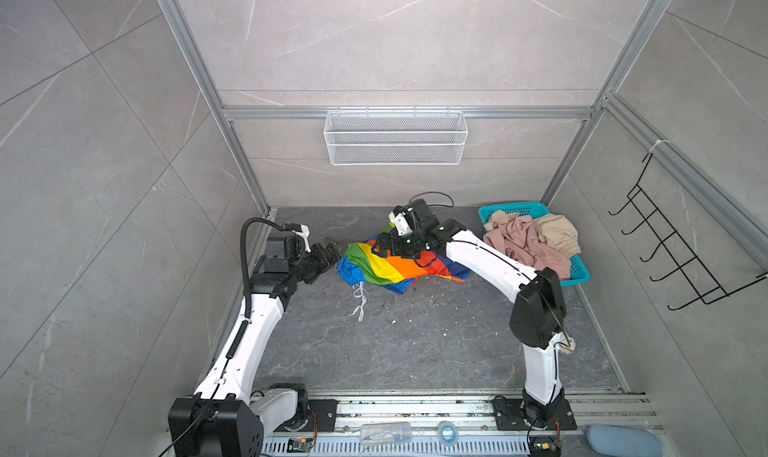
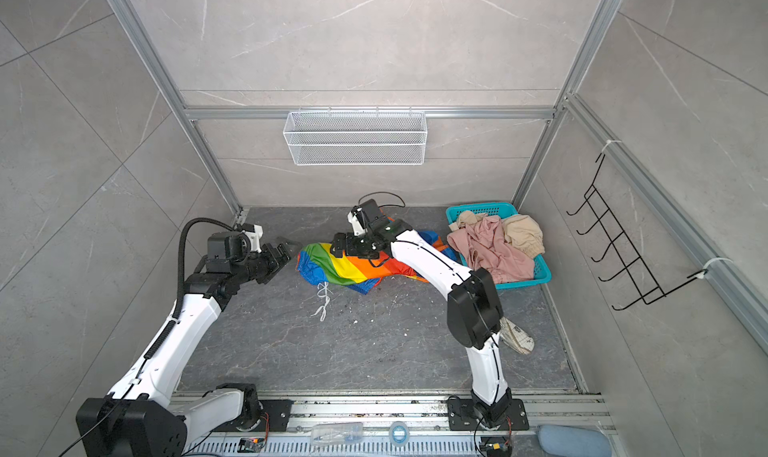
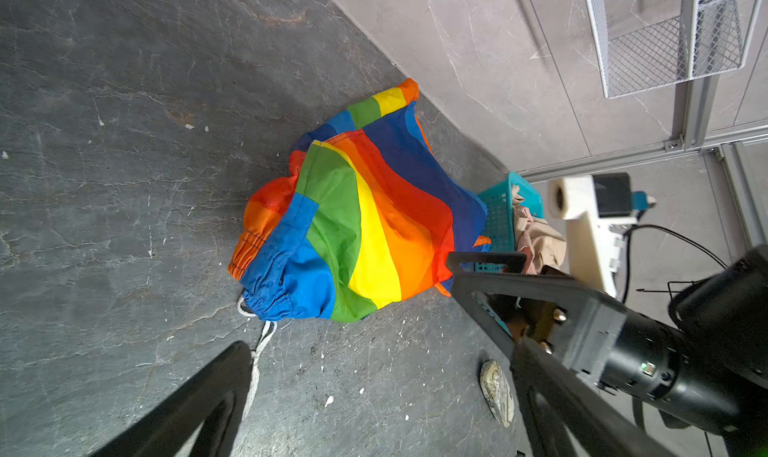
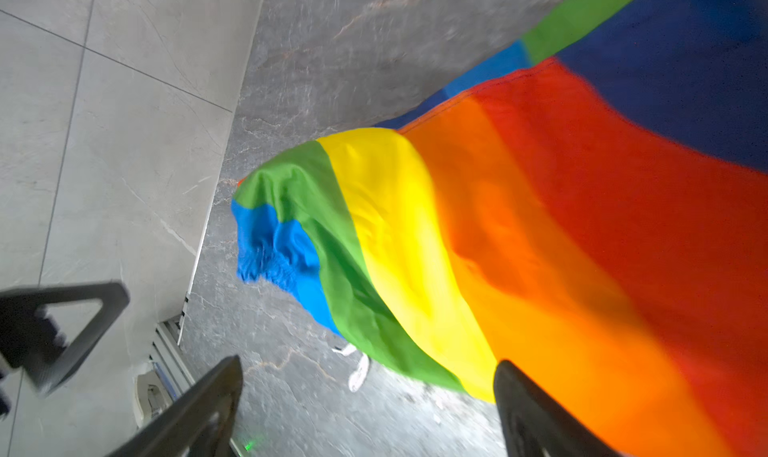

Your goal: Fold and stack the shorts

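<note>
The rainbow-striped shorts (image 1: 386, 268) (image 2: 345, 268) lie crumpled on the dark floor at the middle back, with their white drawstring (image 1: 359, 301) trailing toward the front. My right gripper (image 1: 380, 245) (image 4: 370, 363) hangs open well above their middle and holds nothing. My left gripper (image 1: 330, 251) (image 3: 380, 351) is open and empty, a little left of the shorts (image 3: 357, 234). The pink shorts (image 1: 528, 243) and the beige shorts (image 1: 557, 232) are heaped in the teal basket (image 1: 507, 210) at the back right.
A white wire basket (image 1: 395, 137) hangs on the back wall. A black hook rack (image 1: 665, 247) is on the right wall. A small patterned object (image 2: 517, 336) lies by the right arm. A clear bottle (image 1: 384, 432) and a tape roll (image 1: 446, 432) rest on the front rail.
</note>
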You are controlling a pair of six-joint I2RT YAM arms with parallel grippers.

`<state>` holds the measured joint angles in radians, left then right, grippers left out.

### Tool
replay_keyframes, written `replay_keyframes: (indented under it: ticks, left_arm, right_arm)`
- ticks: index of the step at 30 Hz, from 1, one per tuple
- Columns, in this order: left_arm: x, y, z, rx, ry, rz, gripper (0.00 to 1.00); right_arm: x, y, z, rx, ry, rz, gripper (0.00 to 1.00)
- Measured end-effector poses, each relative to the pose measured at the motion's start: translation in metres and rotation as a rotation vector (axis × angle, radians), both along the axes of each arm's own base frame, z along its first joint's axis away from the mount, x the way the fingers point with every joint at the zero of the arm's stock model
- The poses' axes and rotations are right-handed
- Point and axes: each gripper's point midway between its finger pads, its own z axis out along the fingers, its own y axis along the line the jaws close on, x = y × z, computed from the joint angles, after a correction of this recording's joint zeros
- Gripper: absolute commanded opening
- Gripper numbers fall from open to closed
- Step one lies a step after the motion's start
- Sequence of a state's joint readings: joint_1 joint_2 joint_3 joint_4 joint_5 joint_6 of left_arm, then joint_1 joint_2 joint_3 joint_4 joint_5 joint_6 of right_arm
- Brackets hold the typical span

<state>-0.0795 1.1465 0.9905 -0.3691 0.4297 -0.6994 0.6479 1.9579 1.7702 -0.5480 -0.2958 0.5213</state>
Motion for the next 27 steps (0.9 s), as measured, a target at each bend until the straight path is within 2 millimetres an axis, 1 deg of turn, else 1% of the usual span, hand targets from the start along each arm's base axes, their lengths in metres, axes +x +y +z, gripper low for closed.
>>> replay_keyframes:
  ticks: [2,4,7,10,15,19,23,27]
  left_arm:
    - [0.0,-0.002,-0.001,0.002,0.003,-0.006,0.99]
    - [0.0,-0.005,-0.003,0.011,0.007,-0.012,1.0]
    - [-0.001,-0.012,-0.01,0.035,0.017,-0.03,0.99]
    - [-0.001,-0.021,-0.019,0.057,0.036,-0.051,0.99]
    - [0.0,-0.026,-0.033,0.092,0.064,-0.061,1.0]
    - [0.001,-0.024,-0.043,0.108,0.09,-0.044,1.0]
    - [-0.001,-0.019,-0.055,0.121,0.116,-0.023,1.0]
    - [-0.008,-0.018,-0.071,0.125,0.155,-0.016,0.99]
  right_arm:
    - [-0.003,-0.017,0.003,0.004,-0.016,-0.025,0.99]
    - [-0.006,-0.033,-0.001,0.0,-0.017,-0.049,0.99]
    - [-0.008,-0.052,-0.018,-0.018,0.003,-0.079,0.99]
    - [-0.009,-0.065,-0.039,-0.048,0.037,-0.1,0.99]
    - [-0.02,-0.074,-0.066,-0.092,0.063,-0.09,0.99]
    - [-0.031,-0.083,-0.084,-0.133,0.082,-0.084,0.99]
    - [-0.034,-0.084,-0.09,-0.136,0.085,-0.08,0.99]
    - [-0.029,-0.08,-0.091,-0.12,0.073,-0.082,0.99]
